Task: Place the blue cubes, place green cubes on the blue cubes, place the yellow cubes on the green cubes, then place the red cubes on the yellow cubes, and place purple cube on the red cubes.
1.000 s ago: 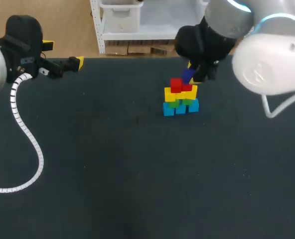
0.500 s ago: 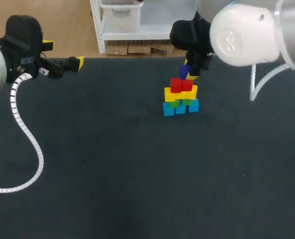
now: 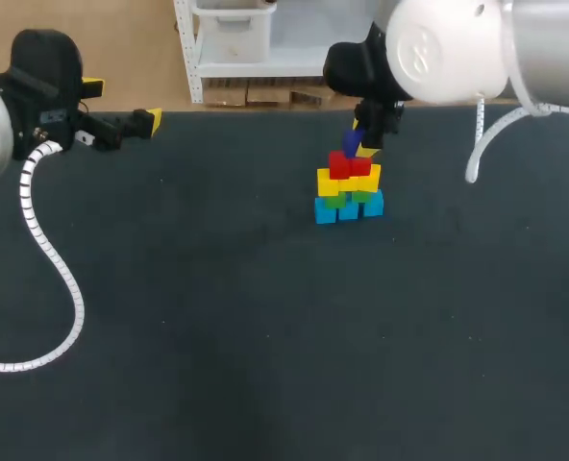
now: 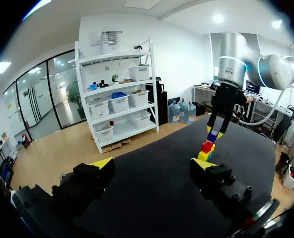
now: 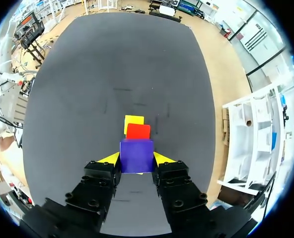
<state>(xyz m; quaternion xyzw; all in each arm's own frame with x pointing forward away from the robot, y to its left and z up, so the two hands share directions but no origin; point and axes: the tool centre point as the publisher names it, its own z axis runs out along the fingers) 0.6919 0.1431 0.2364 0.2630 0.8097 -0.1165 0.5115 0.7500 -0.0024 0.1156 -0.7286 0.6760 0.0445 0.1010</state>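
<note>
My right gripper [image 5: 136, 161] is clamped on the purple cube [image 5: 136, 151], with one yellow-tipped finger pressed to each side of it. I hold it right over the stack [image 3: 348, 187] near the far edge of the table [image 3: 217, 317]. The blue cubes [image 3: 348, 207] are at the bottom, with the green cubes [image 3: 334, 200] on them, then the yellow cubes [image 3: 347, 181], and the red cubes [image 3: 349, 165] on top. Whether the purple cube touches the red ones I cannot tell. My left gripper [image 4: 152, 164] hangs well apart from the stack, by the table's far left corner, its fingers spread wide with nothing between them.
</note>
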